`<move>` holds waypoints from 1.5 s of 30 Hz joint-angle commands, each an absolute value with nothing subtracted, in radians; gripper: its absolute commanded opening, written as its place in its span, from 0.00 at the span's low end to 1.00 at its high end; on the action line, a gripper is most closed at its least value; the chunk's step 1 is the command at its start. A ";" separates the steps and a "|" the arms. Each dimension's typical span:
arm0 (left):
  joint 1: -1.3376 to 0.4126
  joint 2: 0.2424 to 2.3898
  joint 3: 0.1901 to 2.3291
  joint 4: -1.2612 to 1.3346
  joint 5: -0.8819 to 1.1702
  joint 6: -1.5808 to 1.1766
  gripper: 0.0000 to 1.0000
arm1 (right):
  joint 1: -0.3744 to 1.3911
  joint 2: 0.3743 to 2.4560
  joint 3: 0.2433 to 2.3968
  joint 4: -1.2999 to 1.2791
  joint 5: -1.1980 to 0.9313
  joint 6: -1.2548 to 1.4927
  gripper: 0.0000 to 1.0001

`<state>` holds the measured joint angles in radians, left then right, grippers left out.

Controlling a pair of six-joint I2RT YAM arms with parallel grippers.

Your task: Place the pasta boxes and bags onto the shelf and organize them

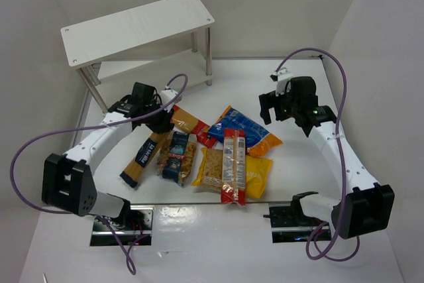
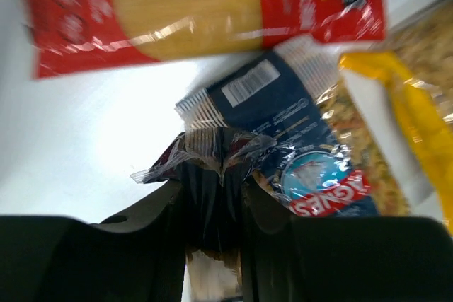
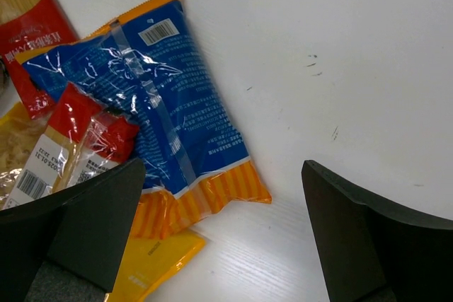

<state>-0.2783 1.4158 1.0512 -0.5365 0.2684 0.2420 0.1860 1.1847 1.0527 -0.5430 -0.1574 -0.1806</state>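
The white shelf (image 1: 139, 21) stands at the far left. The packs lie in a heap mid-table. My left gripper (image 1: 159, 122) (image 2: 212, 182) is shut on the crimped end of the tan-and-dark-blue spaghetti pack (image 1: 141, 158) (image 2: 205, 150). The clear blue-labelled bag (image 1: 177, 154) (image 2: 311, 167) lies right beside it, with a red spaghetti pack (image 1: 192, 124) (image 2: 191, 12) just beyond. My right gripper (image 1: 278, 107) (image 3: 224, 167) is open and empty above bare table, beside the blue-orange bag (image 1: 248, 130) (image 3: 170, 104). A second red pack (image 1: 233, 167) (image 3: 78, 139) lies across the yellow bag (image 1: 258, 173) (image 3: 148, 259).
White walls close in the table on the left, back and right. Purple cables (image 1: 338, 71) loop off both arms. The shelf's lower board (image 1: 152, 71) sits behind the left gripper. The arm bases (image 1: 291, 217) stand at the near edge.
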 commanded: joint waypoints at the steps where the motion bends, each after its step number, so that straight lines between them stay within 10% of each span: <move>1: -0.281 1.246 1.184 -0.552 0.339 0.180 0.00 | 0.210 1.112 1.049 -0.515 -0.133 -0.187 1.00; 19: -0.241 0.884 1.029 -0.446 0.337 0.114 0.00 | 0.443 1.014 1.028 -0.526 -0.173 -0.215 1.00; 45: 0.288 0.946 1.316 -0.043 1.261 -0.540 0.00 | 0.704 1.276 1.153 -0.015 -0.471 -0.267 1.00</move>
<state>0.2714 0.9516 1.2537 -0.2485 1.0889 -0.3786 0.6662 1.2308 1.0569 -0.0959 -0.4614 -0.2371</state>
